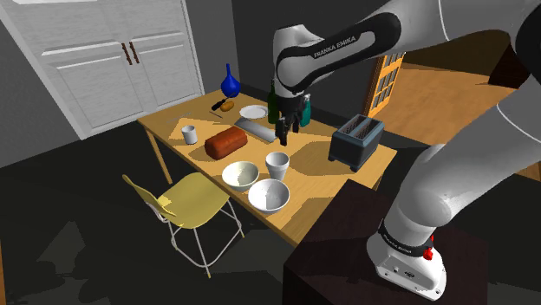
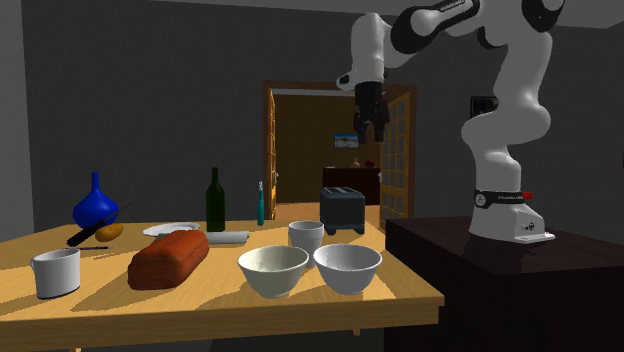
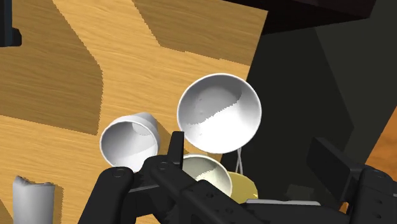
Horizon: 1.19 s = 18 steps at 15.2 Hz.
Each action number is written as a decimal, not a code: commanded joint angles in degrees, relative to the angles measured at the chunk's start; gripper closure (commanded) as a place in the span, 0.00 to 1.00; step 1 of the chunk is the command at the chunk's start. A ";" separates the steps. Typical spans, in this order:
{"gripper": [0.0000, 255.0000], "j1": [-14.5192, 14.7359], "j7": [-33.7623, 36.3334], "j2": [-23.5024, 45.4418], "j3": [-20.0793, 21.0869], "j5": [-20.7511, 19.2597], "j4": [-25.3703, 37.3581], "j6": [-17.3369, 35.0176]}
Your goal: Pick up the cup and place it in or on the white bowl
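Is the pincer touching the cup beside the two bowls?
Apart. In the second exterior view the pincer hangs high above the cup, with a wide gap between them.

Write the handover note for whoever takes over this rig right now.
Gripper: open, empty, high above the table.
Cup: upright on the table beside the white bowl, not grasped.
A cream-tinted bowl stands next to them; don't confuse it with the white one.
Done: nothing yet.
Left: descend, grasp the cup, lift it, set it in the white bowl.
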 commanded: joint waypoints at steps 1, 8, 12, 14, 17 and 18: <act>0.00 -0.51 -0.59 3.81 -0.38 -0.73 -0.26 3.83; 0.00 -1.75 -1.24 19.01 -1.17 -3.20 4.51 13.28; 0.00 -2.28 -1.40 27.95 -1.76 -4.64 8.86 17.35; 0.00 -2.49 -1.47 32.44 -2.09 -5.30 11.45 18.98; 0.00 -2.75 -1.61 39.17 -2.61 -6.19 15.87 20.91; 0.00 -2.83 -1.67 41.41 -2.79 -6.45 17.48 21.42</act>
